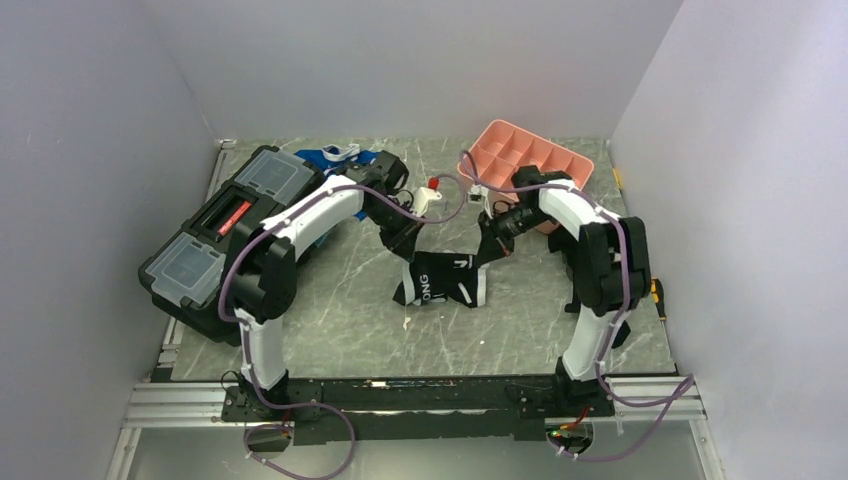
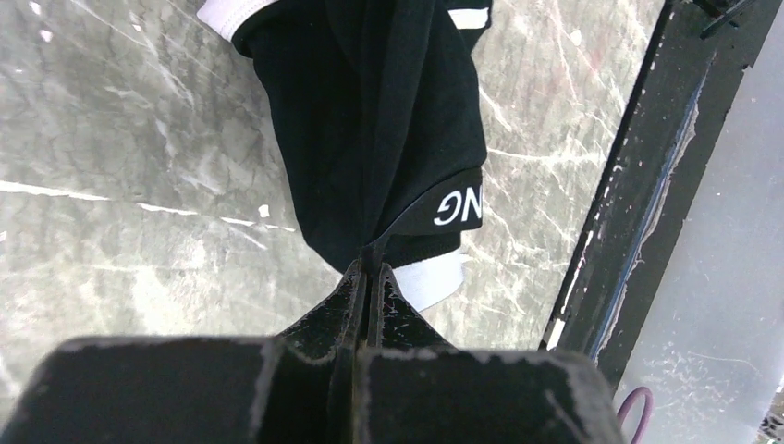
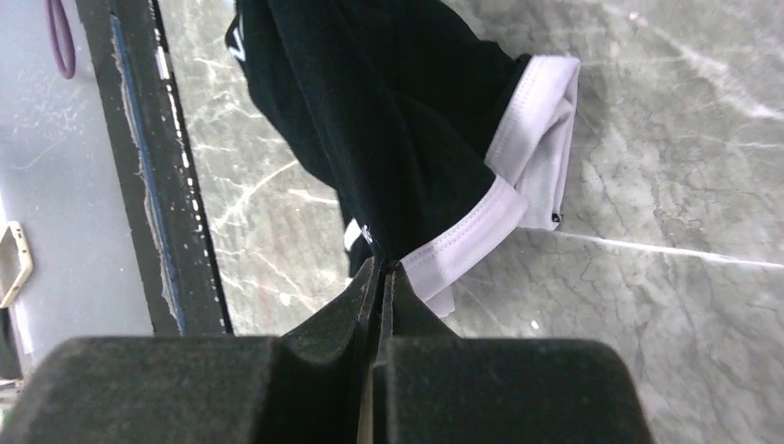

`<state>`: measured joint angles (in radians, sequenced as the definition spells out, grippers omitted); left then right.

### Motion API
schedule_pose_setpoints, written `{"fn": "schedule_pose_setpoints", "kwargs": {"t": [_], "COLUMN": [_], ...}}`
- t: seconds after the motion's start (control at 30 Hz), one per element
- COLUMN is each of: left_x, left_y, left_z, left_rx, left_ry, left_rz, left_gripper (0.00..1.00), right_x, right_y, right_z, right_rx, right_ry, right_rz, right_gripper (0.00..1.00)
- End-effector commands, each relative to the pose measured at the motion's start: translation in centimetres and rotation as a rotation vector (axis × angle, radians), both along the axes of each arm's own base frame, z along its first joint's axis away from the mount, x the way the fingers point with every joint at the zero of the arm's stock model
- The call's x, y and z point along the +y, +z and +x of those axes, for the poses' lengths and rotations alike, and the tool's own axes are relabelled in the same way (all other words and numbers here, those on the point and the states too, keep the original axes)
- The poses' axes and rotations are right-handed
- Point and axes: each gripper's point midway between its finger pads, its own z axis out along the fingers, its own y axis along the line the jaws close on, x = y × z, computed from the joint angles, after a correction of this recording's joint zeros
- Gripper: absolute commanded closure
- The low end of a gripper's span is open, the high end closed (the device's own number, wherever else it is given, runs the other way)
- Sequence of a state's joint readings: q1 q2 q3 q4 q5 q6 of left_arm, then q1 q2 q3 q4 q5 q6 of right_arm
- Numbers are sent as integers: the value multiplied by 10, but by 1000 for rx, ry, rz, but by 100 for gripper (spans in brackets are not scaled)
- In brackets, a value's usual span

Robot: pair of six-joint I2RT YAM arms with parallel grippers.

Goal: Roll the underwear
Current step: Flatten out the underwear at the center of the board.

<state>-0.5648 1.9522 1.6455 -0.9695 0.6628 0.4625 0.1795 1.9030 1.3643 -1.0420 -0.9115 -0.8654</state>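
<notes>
The underwear (image 1: 445,278) is black with white edges and white lettering. It hangs between my two grippers, its lower part resting on the marble table. My left gripper (image 1: 405,243) is shut on one upper corner; in the left wrist view the black fabric (image 2: 388,139) runs into the closed jaws of that gripper (image 2: 373,264). My right gripper (image 1: 490,237) is shut on the other corner; in the right wrist view the underwear (image 3: 388,120), with its white hem, is pinched by that gripper (image 3: 384,266).
A pink compartment tray (image 1: 535,158) stands at the back right behind the right arm. A black toolbox (image 1: 228,235) lies at the left. Blue-and-white briefs (image 1: 335,157) lie at the back. A small white and red part (image 1: 432,190) sits on the left arm.
</notes>
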Motion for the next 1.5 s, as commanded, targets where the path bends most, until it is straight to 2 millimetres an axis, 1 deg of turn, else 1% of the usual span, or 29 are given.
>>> {"fn": "schedule_pose_setpoints", "kwargs": {"t": [0.0, 0.1, 0.23, 0.3, 0.4, 0.5, 0.57, 0.63, 0.7, 0.8, 0.83, 0.93, 1.0, 1.1, 1.2, 1.27, 1.3, 1.33, 1.4, 1.47], "left_x": [7, 12, 16, 18, 22, 22, 20, 17, 15, 13, 9, 9, 11, 16, 16, 16, 15, 14, 12, 13], "left_y": [81, 119, 178, 200, 223, 235, 243, 247, 245, 239, 236, 235, 239, 245, 258, 264, 264, 260, 245, 223], "left_z": [-6, -14, -21, -21, -20, -21, -24, -31, -42, -67, -80, -112, -132, -148, -161, -163, -160, -157, -144, -121], "left_rx": [-195, -302, -468, -537, -617, -649, -660, -668, -668, -684, -685, -685, -650, -623, -599, -606, -621, -630, -650, -647], "left_ry": [-38, -30, -18, -12, -11, -12, -21, -38, -67, -126, -160, -219, -266, -291, -308, -297, -283, -273, -247, -201], "left_rz": [-96, -140, -192, -204, -206, -208, -222, -230, -221, -190, -183, -168, -192, -237, -300, -326, -331, -324, -295, -254], "left_gripper": [100, 100, 100, 99, 95, 92, 93, 99, 100, 100, 100, 100, 100, 100, 100, 100, 100, 100, 100, 100], "right_x": [4, 5, 7, 7, 4, 2, 3, 4, 4, 0, -1, -6, -10, -13, -16, -17, -16, -15, -13, -12], "right_y": [86, 130, 189, 213, 243, 263, 271, 275, 278, 283, 286, 300, 311, 327, 341, 340, 336, 328, 306, 278], "right_z": [0, -7, -14, -15, -16, -22, -32, -42, -54, -75, -83, -105, -121, -142, -155, -151, -147, -139, -116, -91], "right_rx": [-187, -286, -448, -518, -596, -635, -646, -656, -671, -690, -700, -738, -767, -805, -839, -835, -817, -788, -735, -683], "right_ry": [-14, -29, -48, -78, -114, -118, -95, -72, -46, -17, -5, 6, 3, 0, -26, -57, -66, -77, -117, -140], "right_rz": [63, 72, 58, 49, 37, 32, 37, 39, 36, 40, 46, 65, 84, 123, 162, 159, 154, 140, 93, 30], "right_gripper": [100, 100, 100, 100, 100, 100, 100, 100, 100, 100, 100, 100, 100, 100, 100, 100, 100, 100, 100, 100]}}
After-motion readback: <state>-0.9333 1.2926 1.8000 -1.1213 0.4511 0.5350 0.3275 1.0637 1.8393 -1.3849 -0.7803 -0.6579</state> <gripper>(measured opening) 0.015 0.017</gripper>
